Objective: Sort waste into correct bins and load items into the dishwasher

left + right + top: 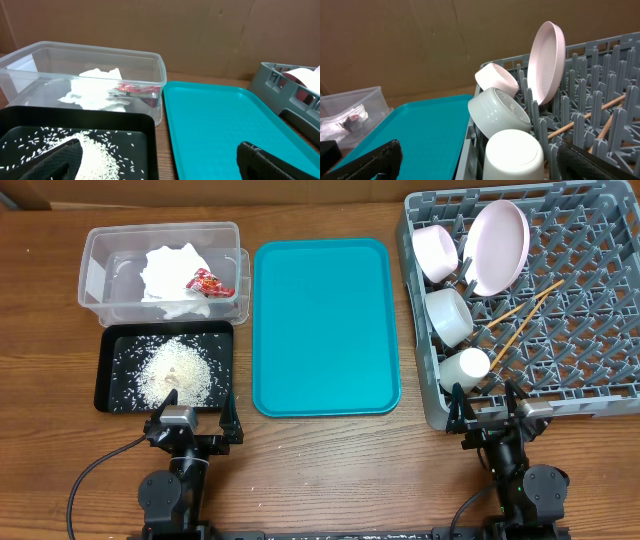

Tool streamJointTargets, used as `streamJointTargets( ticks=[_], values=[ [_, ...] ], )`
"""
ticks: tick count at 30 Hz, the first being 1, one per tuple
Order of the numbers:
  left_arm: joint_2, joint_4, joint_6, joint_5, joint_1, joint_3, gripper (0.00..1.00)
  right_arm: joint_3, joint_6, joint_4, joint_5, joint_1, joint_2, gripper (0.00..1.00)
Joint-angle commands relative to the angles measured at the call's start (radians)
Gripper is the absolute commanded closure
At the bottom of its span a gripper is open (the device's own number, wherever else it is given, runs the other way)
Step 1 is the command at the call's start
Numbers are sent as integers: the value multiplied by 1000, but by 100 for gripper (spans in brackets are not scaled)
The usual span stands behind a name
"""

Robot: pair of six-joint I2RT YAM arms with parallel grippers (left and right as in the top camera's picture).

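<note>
Left hand: the left hand [192,420] was raised at the near edge of the bench, fingers spread wide, gripping nothing.
Right hand: the right hand [487,415] sat just in front of the rack's near wall, likewise spread and bare.
Step in hand: sorting and loading looked finished. What remained was probably a last check for stray grains, best done with both hands kept wide and clear of the rack wall and the tray lip.
Dishwasher: the large square grey plastic dish rack [580,402], stiff, with a grid of upright pegs, held all the dishes.
Serving tray: the teal rectangular plastic tray [325,325], smooth, with rounded corners, lay between bins and rack.
Tub: the clear rectangular plastic tub [95,280], thin-walled and glossy, held the paper waste.
Flat bin: the shallow black rectangular tray [110,395] touched the tub's near side.
Plate: the round white plate [497,235], faintly pink, stood on edge between pegs.
Bowls: the pale blue-grey bowl [450,315] and the small light pink bowl [435,252] were tipped on their sides, both glazed.
Cup: the white cup [465,367] lay nearest the right hand.
Napkin: the crumpled white paper napkin [170,275], soft, lay in the tub.
Chopsticks: two thin wooden chopsticks [520,315] lay slanted across the pegs.
Wrapper: the small red-and-white crinkled wrapper [208,282] rested against the napkin.
Rice: loose white rice grains [175,372] were heaped and scattered in the black tray.
</note>
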Motion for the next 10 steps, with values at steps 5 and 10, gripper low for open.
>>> streamJointTargets(
  ticks=[5,10],
  values=[
    [-11,0,-7,-6,5,-6,0,-10,-4,4,10,5,-9,0],
    [-11,0,-6,-6,5,-6,0,-10,-4,4,10,5,-9,0]
  ],
)
